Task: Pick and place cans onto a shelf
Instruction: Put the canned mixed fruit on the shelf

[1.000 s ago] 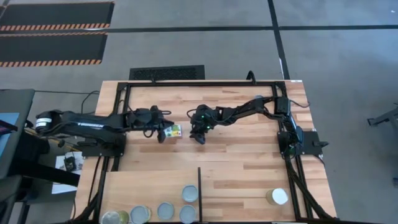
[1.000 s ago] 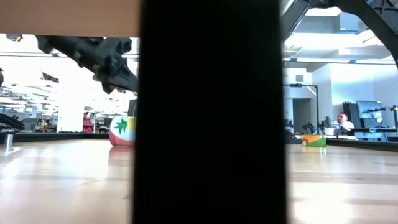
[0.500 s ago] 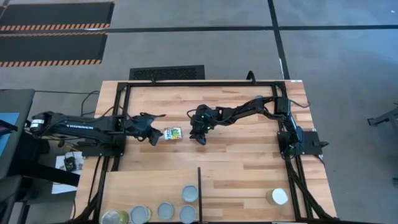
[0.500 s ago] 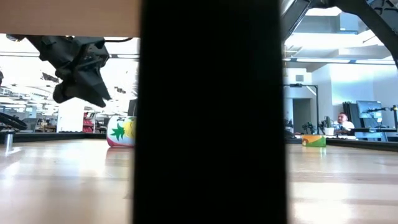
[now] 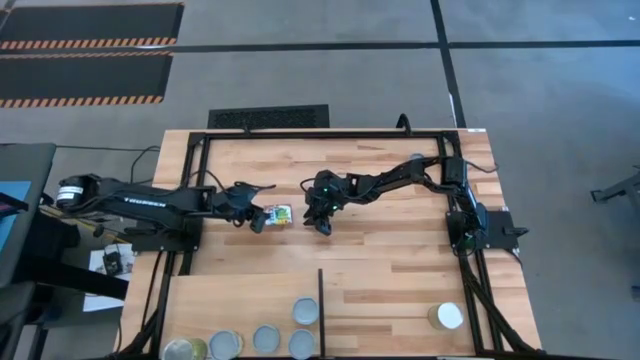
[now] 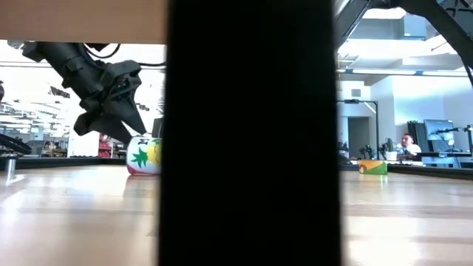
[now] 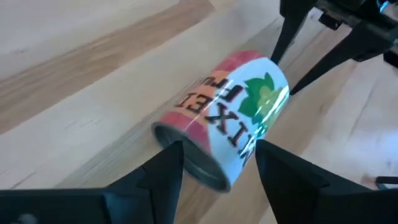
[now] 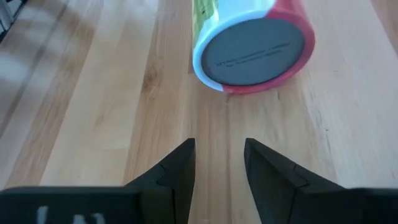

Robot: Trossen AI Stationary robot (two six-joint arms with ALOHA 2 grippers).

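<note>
Left gripper (image 5: 262, 219), left of frame centre in the high view: fingers spread, released, flanking the end of a labelled can (image 5: 281, 213) lying on its side on the tabletop (image 5: 400, 250). Right gripper (image 5: 322, 222), just right of that can: fingers parted, empty. Lower frame: shelf (image 5: 390, 310) carrying five upright cans (image 5: 305, 311) left of its dark divider (image 5: 320, 310), one white-topped can (image 5: 450, 316) at lower right.

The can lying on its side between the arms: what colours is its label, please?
White, red-orange band, green leaves; left wrist view shows it best.
</note>
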